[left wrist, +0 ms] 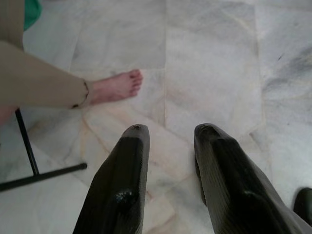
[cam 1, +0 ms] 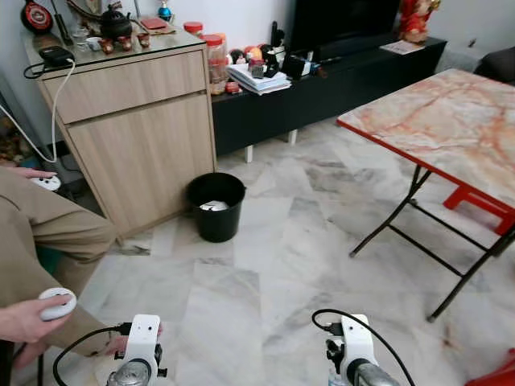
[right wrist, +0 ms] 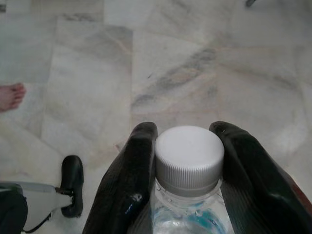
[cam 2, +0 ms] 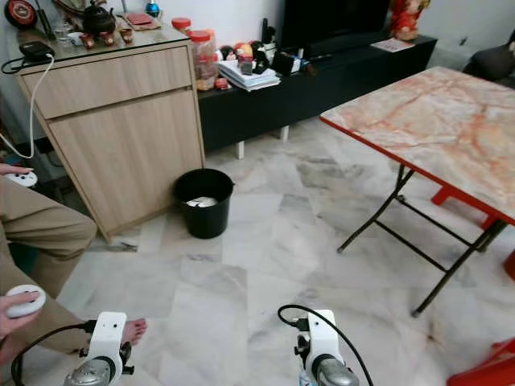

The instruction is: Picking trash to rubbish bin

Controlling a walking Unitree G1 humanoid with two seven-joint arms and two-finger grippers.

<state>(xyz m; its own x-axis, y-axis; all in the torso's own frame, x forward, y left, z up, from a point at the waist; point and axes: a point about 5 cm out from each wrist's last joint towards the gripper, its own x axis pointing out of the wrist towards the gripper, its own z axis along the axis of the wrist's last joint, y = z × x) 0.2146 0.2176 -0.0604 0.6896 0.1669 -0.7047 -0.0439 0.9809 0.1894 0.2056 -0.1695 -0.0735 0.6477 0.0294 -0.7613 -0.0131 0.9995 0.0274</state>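
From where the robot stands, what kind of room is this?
Most likely a home living room: a wooden cabinet with a tea set, a low black TV bench cluttered with jars and papers, and a folding marble-pattern table on the marble floor. A black rubbish bin stands by the cabinet.

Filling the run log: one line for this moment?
right gripper: shut on plastic bottle | left gripper: open | black bin: ahead
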